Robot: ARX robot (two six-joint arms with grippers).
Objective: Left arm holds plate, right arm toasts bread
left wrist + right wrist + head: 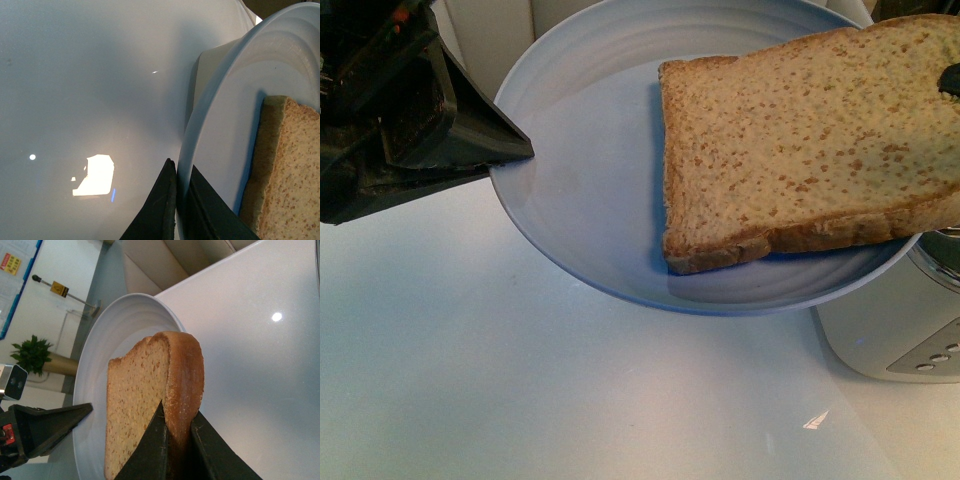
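The pale-blue plate (590,200) is held up off the white table, tilted. My left gripper (515,150), black and wedge-shaped, is shut on the plate's left rim; the left wrist view shows the rim (200,125) pinched at my left gripper (179,172). The tan bread slice (800,150) lies over the plate's right half, its lower corner near the plate. My right gripper (177,412) is shut on the bread's crust edge (182,370); in the front view only a dark tip of it shows at the far right (950,78).
A white toaster (910,330) with small buttons stands at the right under the plate's edge. The white glossy table (520,380) spreads below. In the right wrist view a potted plant (31,354) and a wall sign stand far off.
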